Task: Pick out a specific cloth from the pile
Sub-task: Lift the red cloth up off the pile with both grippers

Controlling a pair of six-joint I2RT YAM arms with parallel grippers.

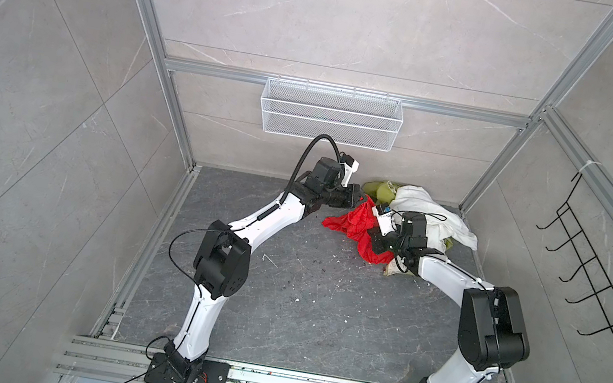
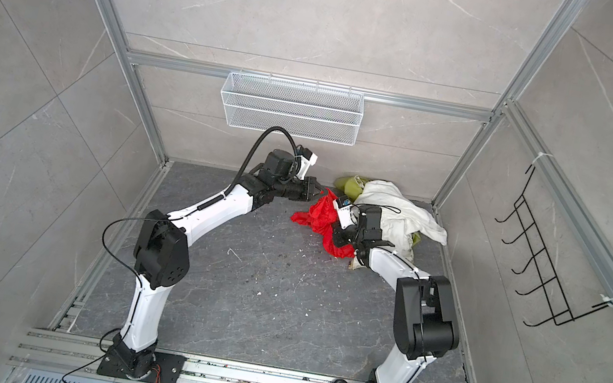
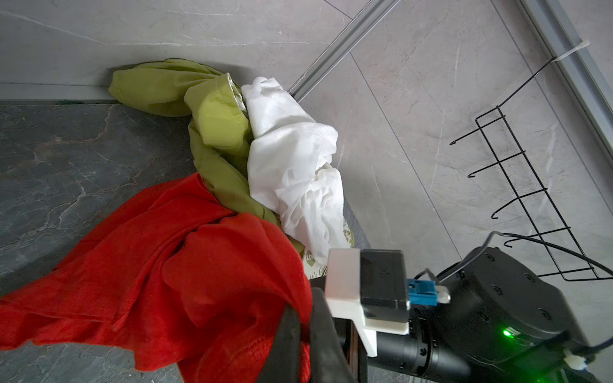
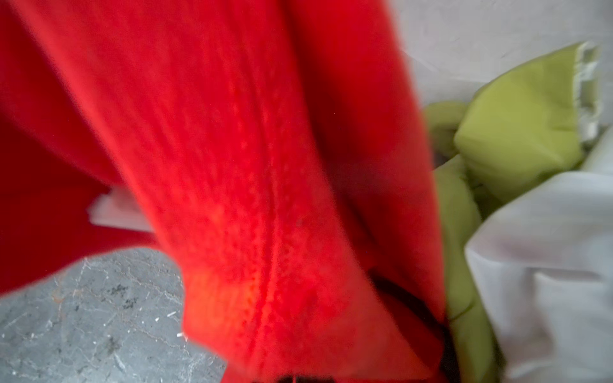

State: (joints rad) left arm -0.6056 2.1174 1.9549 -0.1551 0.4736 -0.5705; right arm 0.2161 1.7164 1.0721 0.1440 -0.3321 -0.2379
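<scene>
Both end effectors grasp the cloth: left end effector (image 1: 359, 198) clamps its upper edge, right end effector (image 1: 375, 243) its lower folds, beside the pile (image 1: 431, 217) on the floor. We judge extraction underway; next, we lift it clear.

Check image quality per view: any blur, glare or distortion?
Right wrist view: blurred throughout, red cloth fills most of it, very close. Left wrist view: sharp on the pile. Both top views: evenly lit, sharp, frame rails splay outward like wide-angle distortion; no glare.
</scene>
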